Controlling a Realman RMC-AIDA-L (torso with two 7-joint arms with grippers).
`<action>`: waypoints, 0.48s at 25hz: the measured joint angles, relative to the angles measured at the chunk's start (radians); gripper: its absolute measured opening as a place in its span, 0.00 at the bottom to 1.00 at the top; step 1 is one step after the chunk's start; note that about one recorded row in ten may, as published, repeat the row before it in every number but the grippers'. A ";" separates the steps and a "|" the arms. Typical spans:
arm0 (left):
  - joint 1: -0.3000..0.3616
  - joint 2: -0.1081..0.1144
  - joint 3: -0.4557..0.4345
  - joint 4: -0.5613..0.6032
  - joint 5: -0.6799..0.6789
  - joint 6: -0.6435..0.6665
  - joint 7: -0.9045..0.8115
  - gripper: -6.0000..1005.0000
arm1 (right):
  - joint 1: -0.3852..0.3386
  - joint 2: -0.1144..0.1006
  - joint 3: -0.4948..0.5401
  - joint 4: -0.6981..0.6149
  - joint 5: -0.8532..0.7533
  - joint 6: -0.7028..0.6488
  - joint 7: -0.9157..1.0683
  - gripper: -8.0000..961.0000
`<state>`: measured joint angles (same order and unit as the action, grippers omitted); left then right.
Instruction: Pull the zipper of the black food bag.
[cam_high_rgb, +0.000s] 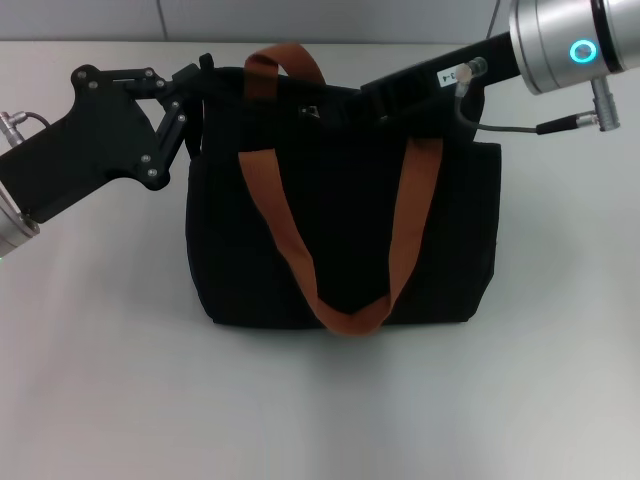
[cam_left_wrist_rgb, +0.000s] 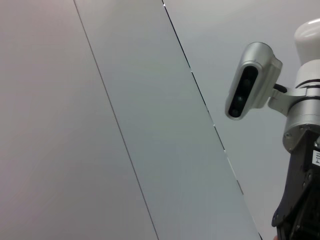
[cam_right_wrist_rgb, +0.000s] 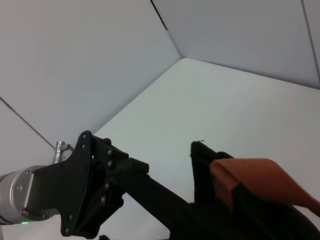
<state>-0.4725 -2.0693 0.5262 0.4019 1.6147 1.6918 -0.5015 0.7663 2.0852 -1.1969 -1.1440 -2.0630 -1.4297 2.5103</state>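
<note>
Bag (cam_high_rgb: 345, 235): one, black, soft, likely to slump; two orange straps (cam_high_rgb: 400, 250) | left gripper (cam_high_rgb: 195, 95): at bag's top left corner, fingers seem clamped on its edge | right gripper (cam_high_rgb: 375, 100): at bag's top right rim, grip cannot be told | zipper: metal pull visible at bag's top centre; pinch tab while other hand steadies fabric.

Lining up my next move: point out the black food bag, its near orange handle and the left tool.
black food bag (cam_high_rgb: 240, 270): head view, front panel.
near orange handle (cam_high_rgb: 345, 318): head view, bottom of loop.
left tool (cam_high_rgb: 197, 78): head view, fingertips at bag's corner.
</note>
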 joint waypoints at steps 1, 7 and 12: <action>0.000 0.000 0.000 0.000 0.000 0.000 0.000 0.11 | -0.006 0.000 0.001 -0.006 0.000 -0.002 0.000 0.01; 0.000 0.000 0.000 0.000 -0.003 -0.003 0.000 0.11 | -0.054 -0.002 0.006 -0.060 -0.002 -0.018 0.013 0.01; 0.000 0.000 0.000 0.000 -0.003 -0.004 0.000 0.11 | -0.091 -0.002 0.015 -0.105 -0.023 -0.035 0.024 0.01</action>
<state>-0.4724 -2.0693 0.5261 0.4019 1.6119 1.6877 -0.5016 0.6749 2.0830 -1.1824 -1.2490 -2.0858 -1.4644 2.5338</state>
